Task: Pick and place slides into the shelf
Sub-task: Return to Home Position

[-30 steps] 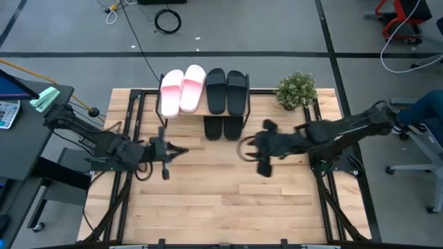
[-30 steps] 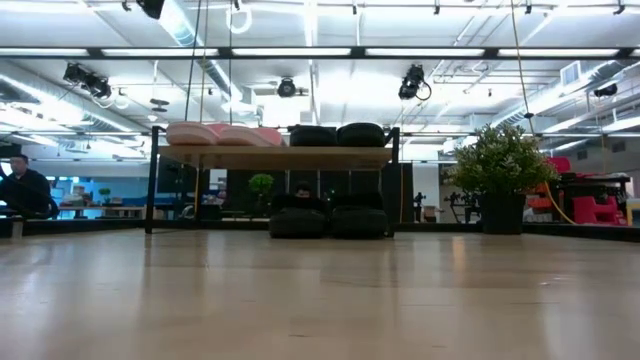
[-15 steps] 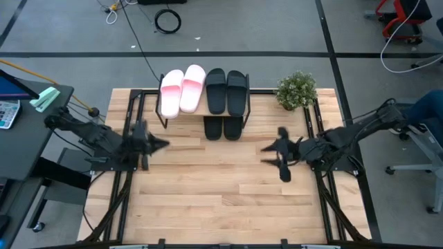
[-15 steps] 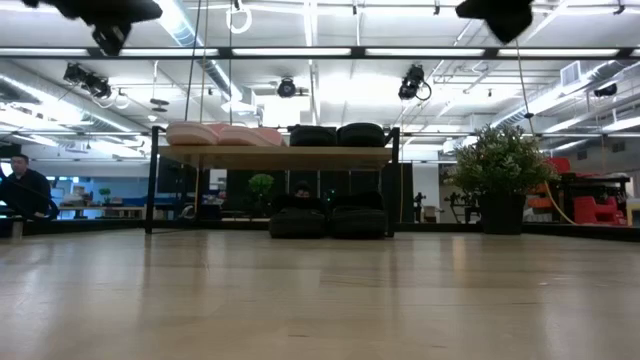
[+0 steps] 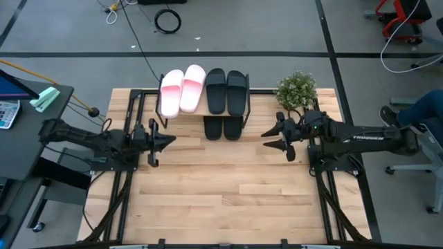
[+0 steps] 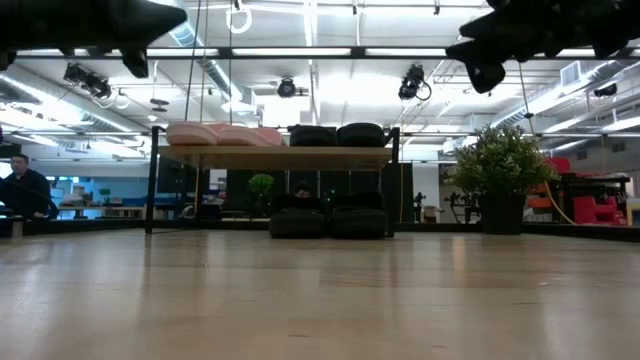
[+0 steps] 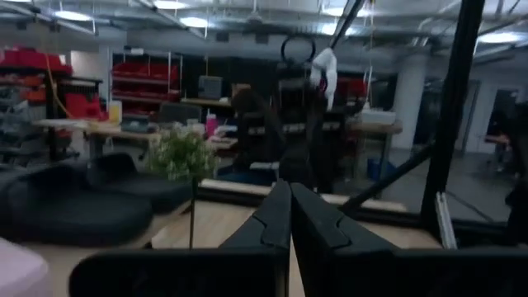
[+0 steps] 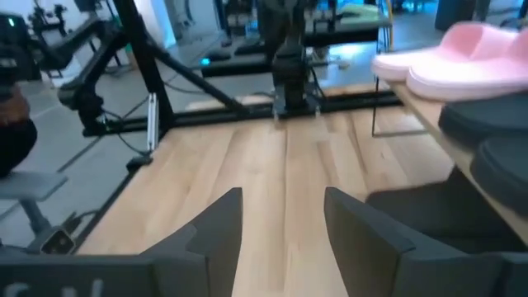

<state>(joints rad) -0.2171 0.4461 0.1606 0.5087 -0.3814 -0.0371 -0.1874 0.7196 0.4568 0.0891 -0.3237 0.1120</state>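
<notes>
The shelf (image 6: 250,157) stands at the table's far edge. On its top board lie two pink slides (image 5: 181,89) and two black slides (image 5: 226,90), soles down. Two more black slides (image 5: 223,128) rest on the table under the board, seen also in the low view (image 6: 328,222). My left gripper (image 5: 172,139) hangs shut above the table's left part, pointing about level toward the right; its wrist view shows its fingertips (image 7: 290,202) together. My right gripper (image 5: 265,139) hangs open at the right, pointing left, with nothing between its fingers (image 8: 285,214). Both are clear of the slides.
A small potted plant (image 5: 296,90) stands at the far right of the table, just beyond my right arm. Bare wooden tabletop (image 5: 221,194) stretches from the middle to the near edge. A person (image 6: 22,190) sits in the room beyond the table's left side.
Both arms have folded back from the table's middle toward their own sides. Both grippers have sunk and turned somewhat, and they now show at the top of the low view. The slides have kept their places.
</notes>
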